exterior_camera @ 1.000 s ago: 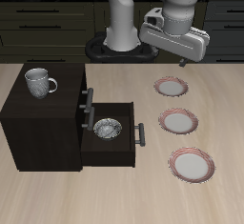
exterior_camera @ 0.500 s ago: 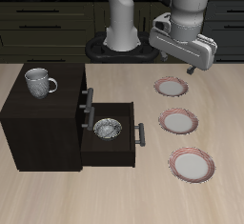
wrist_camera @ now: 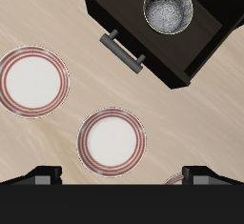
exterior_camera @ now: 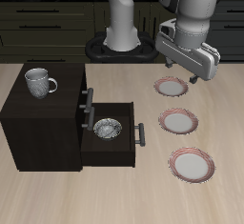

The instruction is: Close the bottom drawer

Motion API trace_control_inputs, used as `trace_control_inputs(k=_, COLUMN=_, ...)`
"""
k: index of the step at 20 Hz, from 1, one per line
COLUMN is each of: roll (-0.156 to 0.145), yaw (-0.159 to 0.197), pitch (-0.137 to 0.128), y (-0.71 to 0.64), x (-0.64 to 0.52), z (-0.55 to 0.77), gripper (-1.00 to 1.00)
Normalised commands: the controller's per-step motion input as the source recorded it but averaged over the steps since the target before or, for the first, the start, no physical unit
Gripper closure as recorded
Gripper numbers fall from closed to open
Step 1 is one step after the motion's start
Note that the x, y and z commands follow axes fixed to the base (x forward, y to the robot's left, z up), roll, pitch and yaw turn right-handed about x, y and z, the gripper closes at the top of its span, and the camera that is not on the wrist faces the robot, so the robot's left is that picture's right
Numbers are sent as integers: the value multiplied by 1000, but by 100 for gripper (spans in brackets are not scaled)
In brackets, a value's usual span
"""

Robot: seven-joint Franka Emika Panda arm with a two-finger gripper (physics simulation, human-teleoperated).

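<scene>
I keep the two-finger gripper [exterior_camera: 181, 76] high above the light wooden table [exterior_camera: 114, 194], and it hangs over the row of three white plates with red rims; its fingers stand apart with nothing between them, so the hand is open and empty. In the wrist view I see both dark fingertips [wrist_camera: 38, 173] at the edge of the picture, with a wide gap and only table and plates below. The bottom drawer [exterior_camera: 116, 150] of the dark brown wooden cabinet [exterior_camera: 43, 123] is pulled out toward the plates, and its dark grey bar handle [exterior_camera: 140, 134] points to them. Inside the open drawer lies a grey metal bowl [exterior_camera: 107, 128], round and shiny; the wrist view shows it well [wrist_camera: 169, 9]. The drawer above it [exterior_camera: 84, 99] has the same kind of handle and looks pushed in. On top of the cabinet stands a grey metal mug [exterior_camera: 37, 81] with its handle at about 3 o'clock. From the drawer handle, the middle plate [exterior_camera: 177, 121] is at 3 o'clock, the far plate [exterior_camera: 172, 88] at about 1 o'clock and the near plate [exterior_camera: 191, 163] at about 4 o'clock. The gripper is well apart from the drawer and touches nothing.
</scene>
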Motion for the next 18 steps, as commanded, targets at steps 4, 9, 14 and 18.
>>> trace_control_inputs(k=4, roll=22, yaw=-124, pitch=-27, y=2, x=180, z=-72, gripper=-100)
trace_control_inputs(k=9, roll=-24, yaw=-134, pitch=-35, y=-120, x=267, z=-150, gripper=-100)
trace_control_inputs(k=14, roll=5, yaw=-119, pitch=-7, y=-75, x=198, z=-104, gripper=-100)
trace_control_inputs(k=18, roll=20, yaw=-56, pitch=-41, y=4, x=142, z=-52, gripper=-100)
